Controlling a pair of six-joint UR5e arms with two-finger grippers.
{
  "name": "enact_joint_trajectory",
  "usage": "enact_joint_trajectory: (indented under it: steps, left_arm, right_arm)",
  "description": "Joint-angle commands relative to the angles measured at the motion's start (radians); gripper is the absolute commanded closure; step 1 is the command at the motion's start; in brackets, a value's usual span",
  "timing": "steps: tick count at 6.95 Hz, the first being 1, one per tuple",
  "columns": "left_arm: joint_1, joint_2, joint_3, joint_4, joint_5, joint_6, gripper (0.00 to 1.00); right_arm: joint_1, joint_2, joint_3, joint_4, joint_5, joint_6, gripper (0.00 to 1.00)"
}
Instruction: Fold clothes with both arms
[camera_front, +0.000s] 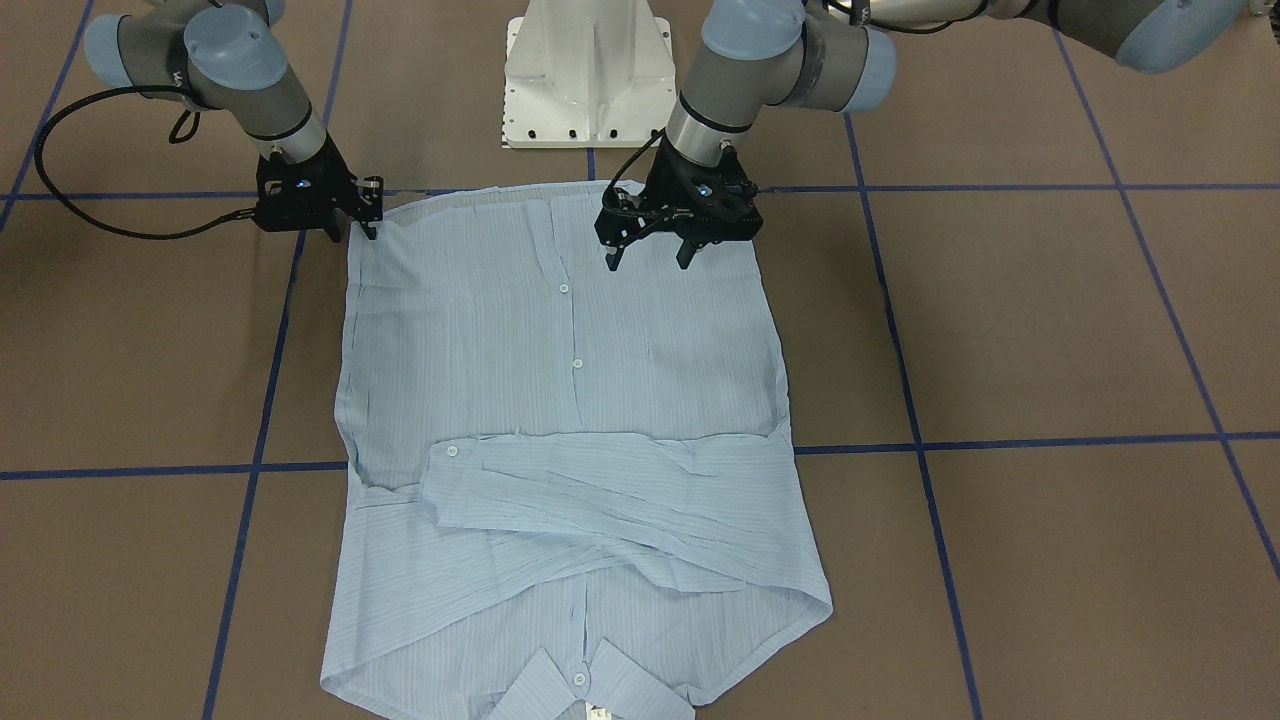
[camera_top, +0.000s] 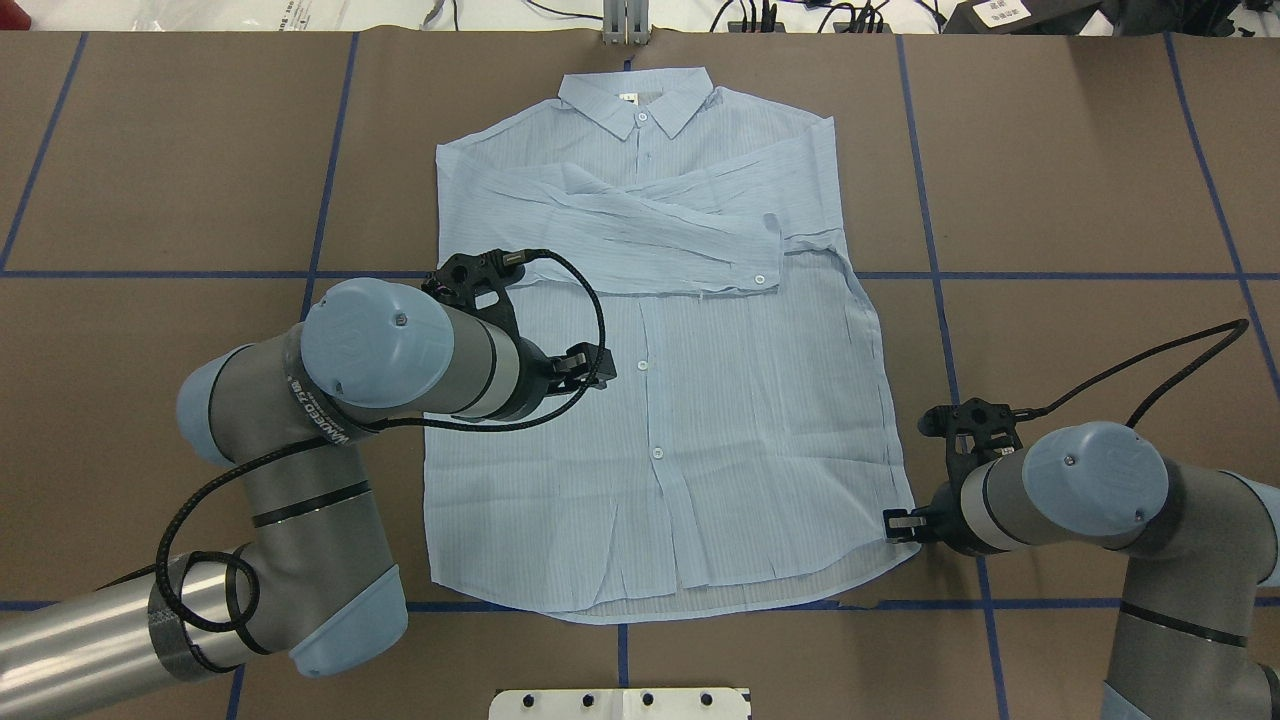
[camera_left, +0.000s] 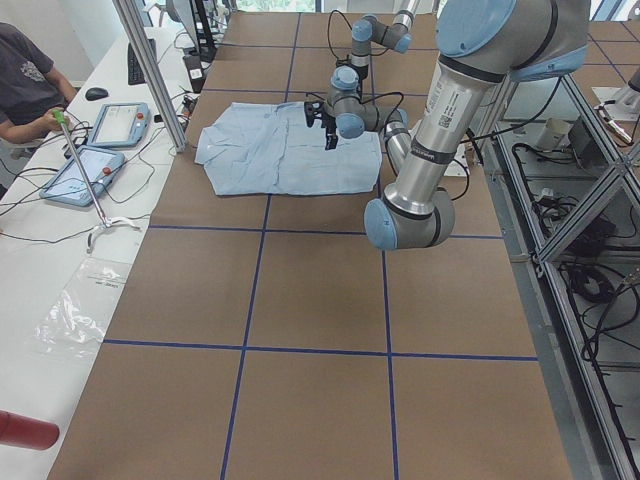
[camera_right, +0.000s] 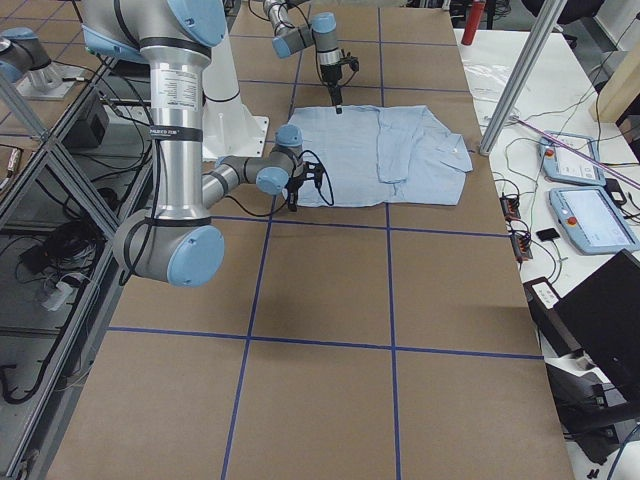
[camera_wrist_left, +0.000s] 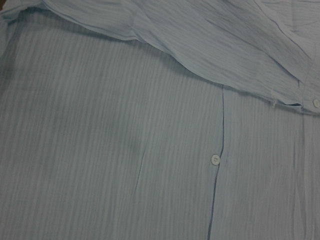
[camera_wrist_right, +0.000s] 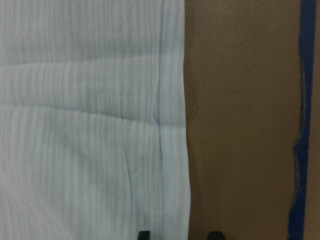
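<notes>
Shirt (camera_front: 560, 400) lying flat and buttoned, front up, midway along the bench (camera_front: 1050, 330). The collar (camera_top: 635, 95) points to the operators' edge and the hem lies near the robot-side edge, just ahead of the white base (camera_front: 588, 80). Both sleeves (camera_top: 650, 240) are folded across the chest, one cuff lying to the robot's right of the button line.

Left gripper (camera_front: 648, 262) is over the shirt's lower front, on the robot's left of the buttons (camera_wrist_left: 215, 160). Its fingers are spread apart and hold nothing; the tips are clear of the cloth.

Right gripper (camera_front: 353, 232) is at the hem corner on the robot's right. In the right wrist view its two fingertips (camera_wrist_right: 143, 235) are parted, one over the cloth's side edge and the other over bare bench; no fabric is clamped.

Blue tape lines (camera_top: 1050, 272) divide the brown surface into squares.
</notes>
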Motion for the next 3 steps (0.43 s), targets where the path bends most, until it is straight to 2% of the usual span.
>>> enact_joint_trajectory:
  steps: [1, 3]
  left_arm:
    - [0.0, 0.001, 0.0, 0.0, -0.001, 0.0, 0.0]
    - [0.0, 0.001, 0.002, 0.0, 0.001, 0.0, 0.0]
  right_arm:
    - [0.0, 0.0, -0.001, 0.0, 0.004, -0.001, 0.58]
    - [-0.002, -0.003, -0.002, 0.0, 0.003, -0.001, 0.58]
